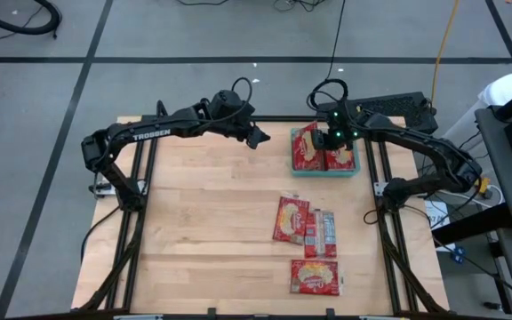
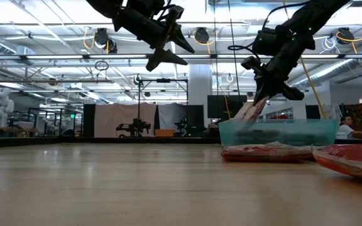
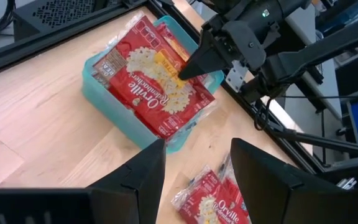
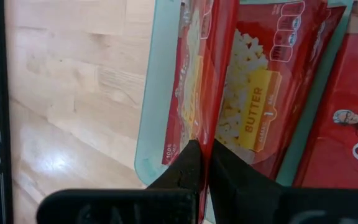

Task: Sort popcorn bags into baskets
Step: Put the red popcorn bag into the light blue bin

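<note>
- Overhead, right gripper (image 1: 331, 135) lowered over the shallow teal-green plastic basket (image 1: 296, 167) at the far right of the wooden table (image 1: 203, 222), arm bent in from the right edge.
- Fingers pinched together on the edge of a flat red popcorn packet (image 4: 253, 93), held tilted over the basket's left part, lower end inside it.
- In the low view, same packet (image 2: 249, 112) hanging slanted from the fingertips down behind the translucent basket wall (image 2: 275, 133).
- Beside it, another red packet (image 1: 340, 160) lying flat in the basket's right part.
- Left gripper (image 1: 258, 138) raised above the table just left of the basket, arm stretched across from the left side, elbow folded near the table's left edge.
- Left fingers (image 3: 135, 180) parted, nothing between them.
- Nearer the front, three loose red packets on the wood: one (image 1: 291, 219) face up, a narrower red-and-silver one (image 1: 321, 233) touching it, a third (image 1: 315, 277) closest to the front edge.
</note>
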Controlling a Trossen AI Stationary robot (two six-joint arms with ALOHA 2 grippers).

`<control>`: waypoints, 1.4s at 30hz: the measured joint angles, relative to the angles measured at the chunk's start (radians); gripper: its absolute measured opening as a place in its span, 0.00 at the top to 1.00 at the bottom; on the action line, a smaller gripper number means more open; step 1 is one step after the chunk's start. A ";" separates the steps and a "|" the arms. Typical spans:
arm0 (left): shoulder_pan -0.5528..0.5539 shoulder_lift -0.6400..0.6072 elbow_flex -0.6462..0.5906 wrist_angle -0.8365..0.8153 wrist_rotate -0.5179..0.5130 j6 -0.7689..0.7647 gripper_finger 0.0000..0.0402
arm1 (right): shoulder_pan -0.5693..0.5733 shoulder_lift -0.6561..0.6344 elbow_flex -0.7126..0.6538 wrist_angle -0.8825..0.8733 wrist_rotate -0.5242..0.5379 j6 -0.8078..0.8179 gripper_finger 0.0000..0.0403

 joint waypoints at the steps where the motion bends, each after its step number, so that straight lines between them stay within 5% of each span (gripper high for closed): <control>1: 0.000 0.000 0.000 0.000 0.000 0.007 0.54 | 0.000 0.000 -0.007 0.008 0.000 0.002 0.99; 17: 0.002 0.000 0.000 0.000 -0.001 0.053 0.54 | -0.009 -0.002 -0.100 0.075 0.078 0.030 0.68; 25: 0.002 0.000 0.000 0.000 -0.001 0.051 0.54 | -0.064 -0.004 -0.100 0.063 0.082 -0.036 0.61; 32: 0.002 0.000 0.000 -0.009 -0.004 0.051 0.54 | -0.087 0.001 -0.100 0.056 0.082 -0.113 0.66; 42: 0.011 0.000 -0.001 -0.067 -0.031 0.102 0.54 | -0.066 0.109 -0.099 0.103 0.079 -0.197 0.96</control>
